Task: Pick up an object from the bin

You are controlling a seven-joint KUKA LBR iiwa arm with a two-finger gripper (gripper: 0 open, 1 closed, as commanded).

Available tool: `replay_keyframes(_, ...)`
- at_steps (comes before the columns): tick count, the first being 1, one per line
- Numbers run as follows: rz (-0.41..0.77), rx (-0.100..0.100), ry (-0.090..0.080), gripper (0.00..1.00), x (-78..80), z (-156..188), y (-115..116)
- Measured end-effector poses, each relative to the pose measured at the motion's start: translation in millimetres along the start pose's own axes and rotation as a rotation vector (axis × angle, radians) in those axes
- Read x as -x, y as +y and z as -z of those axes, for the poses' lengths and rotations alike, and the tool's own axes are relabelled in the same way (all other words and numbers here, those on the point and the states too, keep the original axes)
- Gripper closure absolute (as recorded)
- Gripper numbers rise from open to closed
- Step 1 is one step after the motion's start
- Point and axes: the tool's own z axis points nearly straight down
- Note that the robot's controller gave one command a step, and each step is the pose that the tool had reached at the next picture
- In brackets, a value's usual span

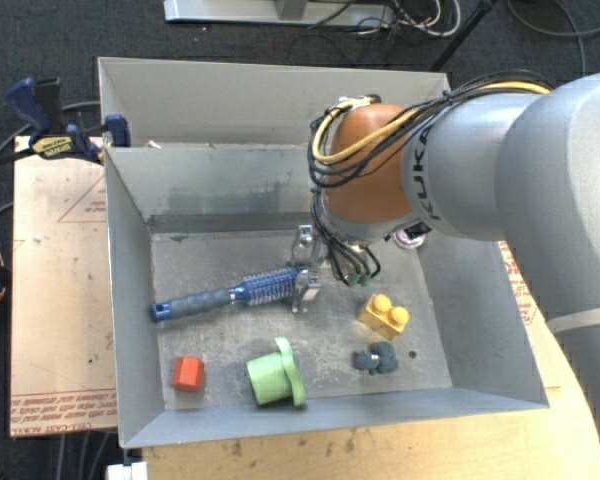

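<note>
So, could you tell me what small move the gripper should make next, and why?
Probably a slight shift towards the view's left, so the gripper sits over the bristled head of the blue brush rather than at its very tip, where a grasp might slip off. The yellow block lies apart on the other side, so the shift should disturb nothing.

A green plastic cup [273, 376] lies on its side, with a small red block [187, 372] well apart to its left, a dark grey-blue lump [376, 359] near on its right, and a yellow toy brick [383, 314] farther right, above that lump.
</note>
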Motion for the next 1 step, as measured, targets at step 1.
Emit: replay_keyframes(1,0.065,-0.002,0.002,1.0,16.4,153.1,7.0)
